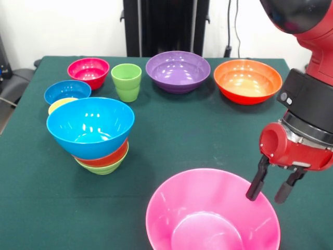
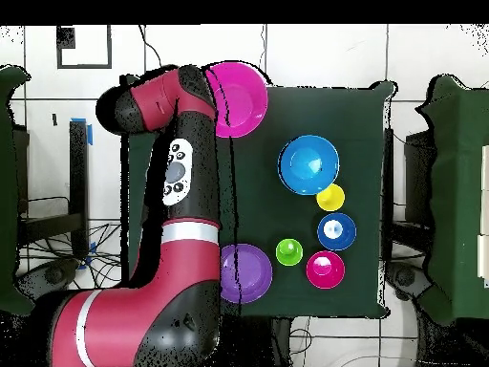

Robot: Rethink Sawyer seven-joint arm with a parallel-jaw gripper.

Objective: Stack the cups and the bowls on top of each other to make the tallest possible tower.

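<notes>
Hand (image 1: 271, 188) hangs spread, one finger inside the glossy large pink plastic bowl (image 1: 208, 219) rim, seemingly to pinch its wall for the nested bowl tower (image 1: 93, 133) nearby.

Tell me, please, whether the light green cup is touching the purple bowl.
Apart. The front view shows a strip of dark green tablecloth between the light green cup and the purple bowl; the overhead view shows the same gap.

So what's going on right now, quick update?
Hand open, empty, at pink bowl's rim. Tower three bowls high, light blue on top. Nothing blocking.
</notes>
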